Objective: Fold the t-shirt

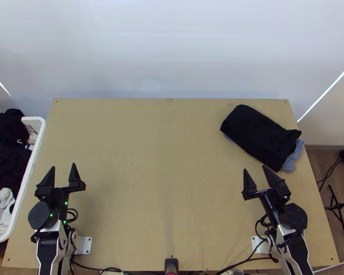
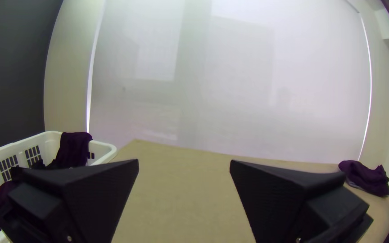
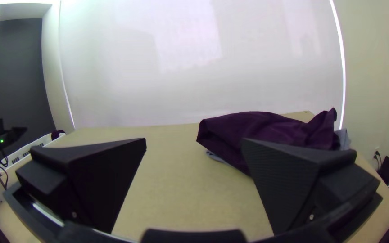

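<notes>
My left gripper stands open over the table's near left part, nothing between its fingers; in the left wrist view the left gripper is wide apart. On the near right, my right gripper is open and holds nothing; the right wrist view shows the right gripper the same way. Beyond it, at the table's far right, a black cloth lies folded into a compact bundle on a grey-blue cloth. The black cloth looks purplish in the right wrist view. Neither gripper touches the bundle.
A white basket with dark and white clothes stands against the table's left edge. The wooden table stretches between the arms. Cables run along its near edge, and a stand is on the floor at right.
</notes>
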You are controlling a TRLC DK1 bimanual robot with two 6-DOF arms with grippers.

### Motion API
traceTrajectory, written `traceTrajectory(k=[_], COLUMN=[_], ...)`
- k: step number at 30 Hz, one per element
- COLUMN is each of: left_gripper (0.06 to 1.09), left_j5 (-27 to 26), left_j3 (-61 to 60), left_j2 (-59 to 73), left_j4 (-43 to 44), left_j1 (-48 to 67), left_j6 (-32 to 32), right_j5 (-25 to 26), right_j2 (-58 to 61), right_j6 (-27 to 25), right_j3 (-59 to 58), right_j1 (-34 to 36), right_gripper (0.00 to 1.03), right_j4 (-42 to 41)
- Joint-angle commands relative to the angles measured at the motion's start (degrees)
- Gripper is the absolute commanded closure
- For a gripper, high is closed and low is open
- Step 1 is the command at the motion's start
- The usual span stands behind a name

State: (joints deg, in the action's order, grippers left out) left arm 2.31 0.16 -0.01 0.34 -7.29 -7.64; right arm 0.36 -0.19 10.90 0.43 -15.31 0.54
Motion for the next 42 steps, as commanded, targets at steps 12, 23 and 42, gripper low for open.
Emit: traceTrajectory(k=[12, 23, 42], left_gripper=[0.10, 0.11, 0.11], left_j5=[-0.90, 2.00, -2.57], left_j3=[2.03, 42.55, 94.23], left_j2=[-0.16, 34.64, 109.08], left_j4=[1.59, -14.75, -28.02], left_j1=[1.93, -10.90, -52.04], left_j6=[5.27, 6.58, 20.03], right_j5=[-0.01, -0.01, -0.01], right_j2=[0.01, 0.01, 0.01], right_j6=[0.00, 0.00, 0.00], right_j3=[0.01, 0.01, 0.01], right_j1=[0.02, 0.02, 0.02], right_gripper=[0.04, 0.04, 0.04], right_j4=[-0.01, -0.01, -0.01])
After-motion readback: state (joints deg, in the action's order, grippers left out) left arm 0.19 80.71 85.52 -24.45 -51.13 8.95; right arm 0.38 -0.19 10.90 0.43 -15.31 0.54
